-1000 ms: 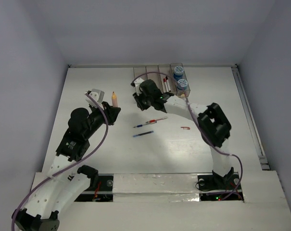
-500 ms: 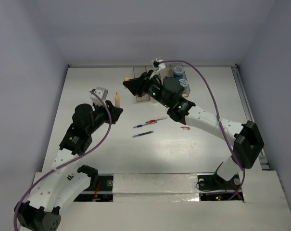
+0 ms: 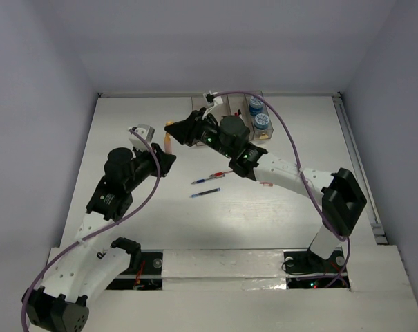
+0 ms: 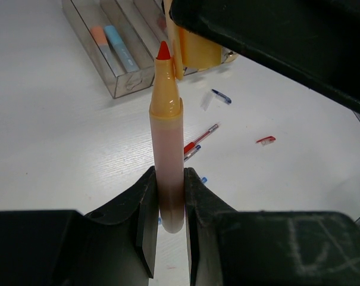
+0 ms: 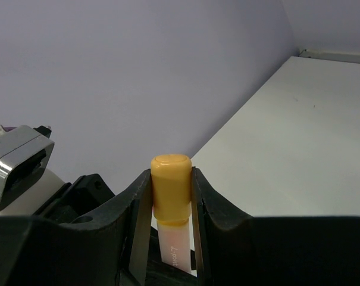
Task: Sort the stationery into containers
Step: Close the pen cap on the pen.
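Marker and cap held up over the worktop

At left, the left gripper [image 4: 168, 176] is clamped nearly shut on the barrel of an orange marker [image 4: 166, 131], upright with its red tip bare. Just beside that tip, the right gripper [image 5: 171, 174] is partly closed on a yellow cap [image 5: 171, 187]. A red pen [image 3: 224, 173] and two blue pens [image 3: 203, 181] lie loose on the worktop [image 3: 312, 131]. At the far edge the containers [image 4: 132, 80] hold an orange stick [image 4: 99, 37] and a blue stick [image 4: 119, 44], with two blue-white rolls [image 3: 255, 106] rightmost.
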